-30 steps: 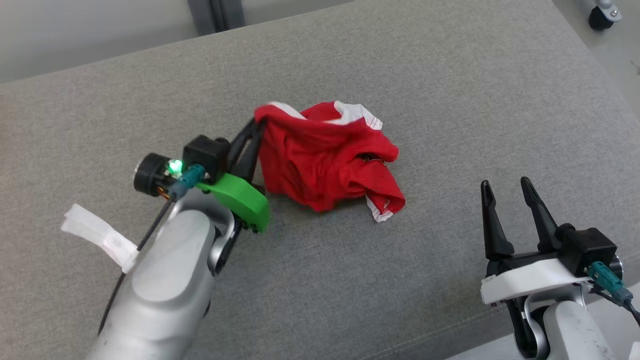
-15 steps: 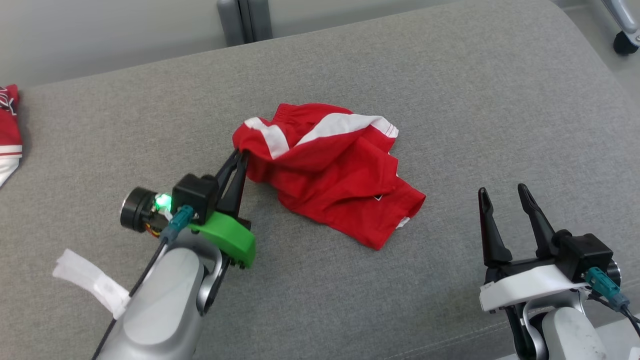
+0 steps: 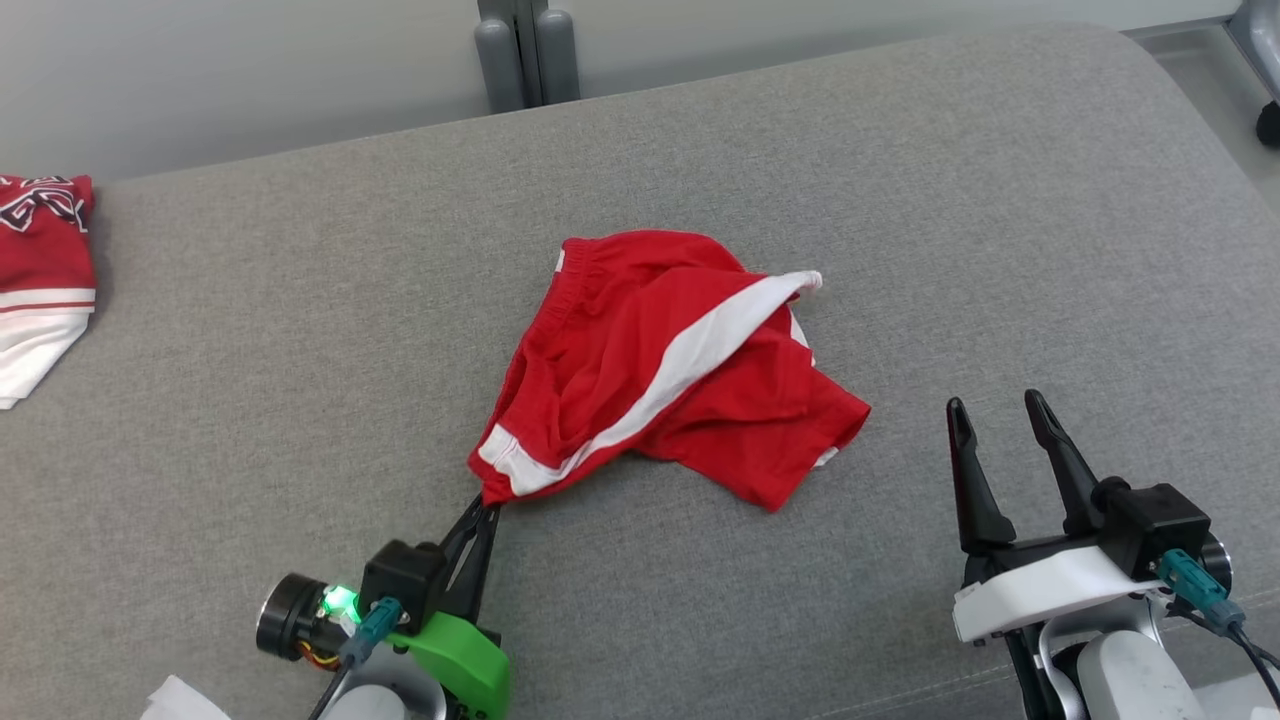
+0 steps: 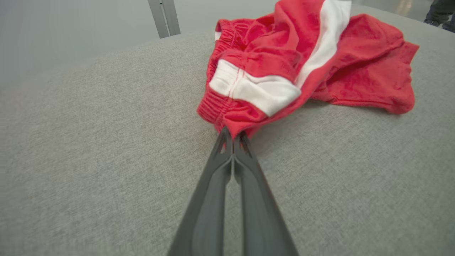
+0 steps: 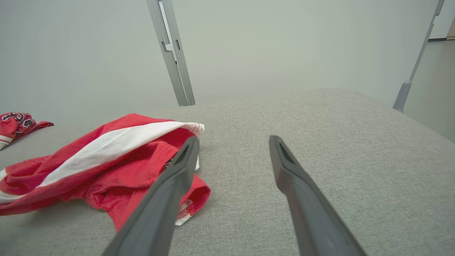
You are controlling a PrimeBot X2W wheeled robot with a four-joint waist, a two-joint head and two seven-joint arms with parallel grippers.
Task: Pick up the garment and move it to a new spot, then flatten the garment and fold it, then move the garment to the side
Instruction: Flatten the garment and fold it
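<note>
Looking down from the head camera, I have the left gripper (image 3: 487, 508) nearest me at the lower left. Its 2 dark fingers are pressed together on a corner of the red garment (image 3: 600, 350), right where the white stripe (image 3: 690, 360) ends. The left wrist view confirms it: the tips pinch a bunched bit of red cloth, with no gap between them. The right gripper (image 3: 994, 403) sits at the lower right, its 2 fingers spread wide with nothing between them, apart from the cloth.

The garment lies rumpled on the grey cushion (image 3: 300, 300), ahead of both grippers and near its middle. Its long axis follows the stripe, running from the pinched corner away from me and to the right. The loose leg hem (image 3: 810, 450) lies ahead and left of the right fingers. I judge the right arm nearer to that free side, so flattening calls for it to reach forward-left and take that edge.

Farther off, a second red-and-white garment (image 3: 40, 260) lies at the cushion's far left edge, and 1 grey post (image 3: 525, 60) stands behind the main garment.
</note>
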